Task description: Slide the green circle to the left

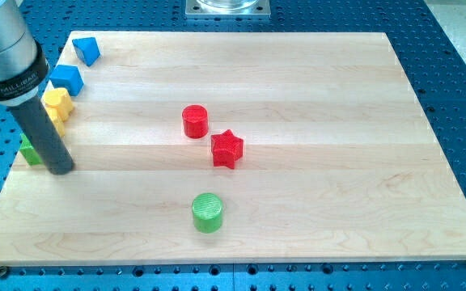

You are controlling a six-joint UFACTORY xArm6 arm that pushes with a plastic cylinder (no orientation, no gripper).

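Note:
The green circle [208, 212] is a short green cylinder lying at the lower middle of the wooden board [314, 210]. My tip [60, 169] is the lower end of a dark rod near the board's left edge. It stands far to the left of the green circle and a little above it in the view, not touching it. A green block [30, 153] sits just left of the rod, partly hidden behind it, so its shape cannot be made out.
A red cylinder [195, 121] and a red star [226, 149] lie at mid-board, above the green circle. Two yellow blocks [57, 103] and two blue blocks [66, 79] [86, 50] line the upper left edge. The rod's grey housing [2, 44] fills the top left corner.

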